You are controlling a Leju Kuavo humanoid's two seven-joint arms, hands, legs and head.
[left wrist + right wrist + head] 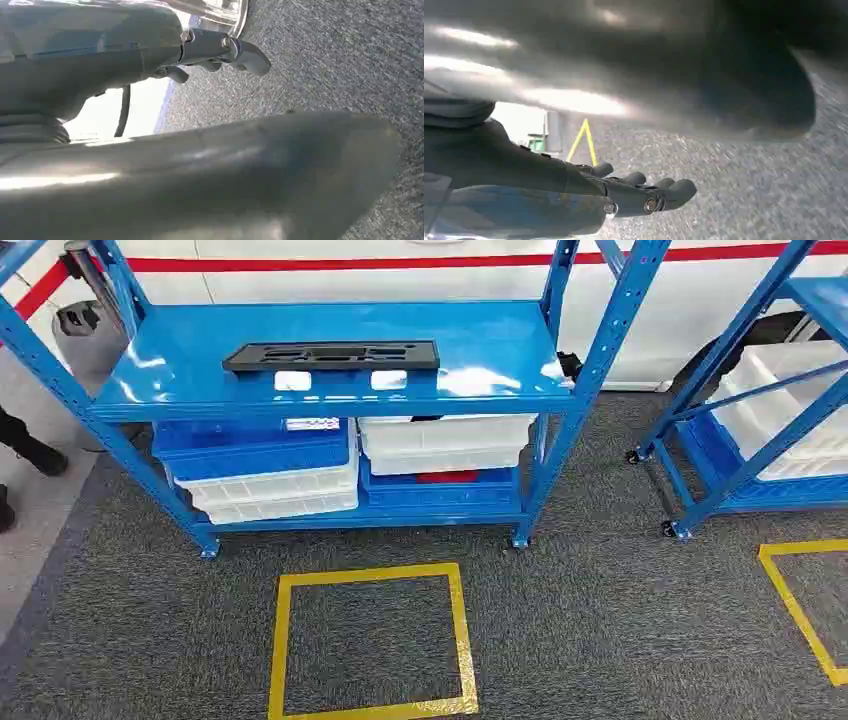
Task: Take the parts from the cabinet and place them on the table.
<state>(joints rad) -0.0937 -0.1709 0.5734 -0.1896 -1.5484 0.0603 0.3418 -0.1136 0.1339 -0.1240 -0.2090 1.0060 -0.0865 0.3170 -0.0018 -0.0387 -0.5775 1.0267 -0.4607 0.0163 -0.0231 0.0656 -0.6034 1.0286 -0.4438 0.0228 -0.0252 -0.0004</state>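
Yellow square (370, 640) on the floor lies nearest us. Far beyond it, our black part (331, 356) rests on the blue cabinet (480, 340), long side running left to right. Our left hand (220, 50) and right hand (639, 192) hang low, fingers loosely out, holding nothing. Neither is nearer.

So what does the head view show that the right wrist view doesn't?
Head view alone: the blue rack with a black tray on its top shelf, blue and white bins stacked below, and a second rack to the right. Right wrist view alone: the right hand, holding nothing, hanging above the floor. Both show the grey carpet and yellow floor tape.
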